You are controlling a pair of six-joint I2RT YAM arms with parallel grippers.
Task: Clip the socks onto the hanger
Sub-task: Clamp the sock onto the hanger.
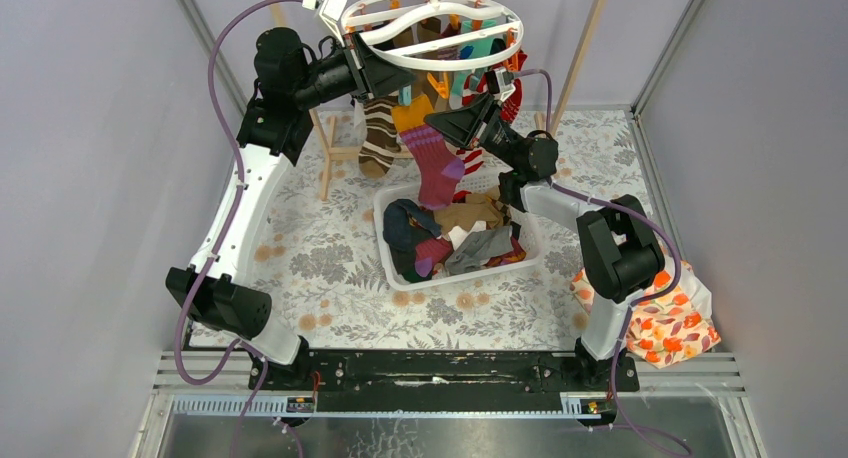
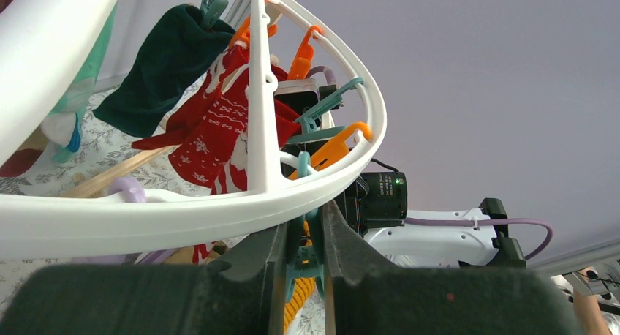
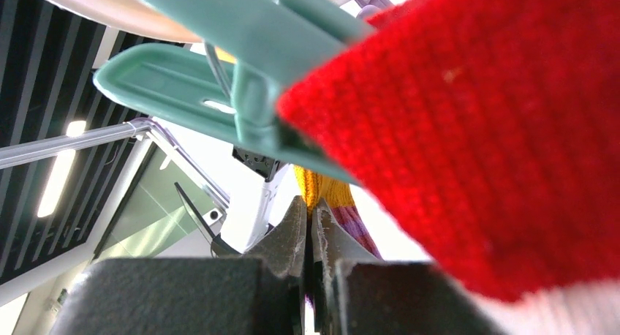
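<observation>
The white round hanger crosses the frame just above the left gripper, which squeezes a teal clip. At the top middle, the right gripper pinches a pink sock hanging below it. Its toe is purple.
</observation>
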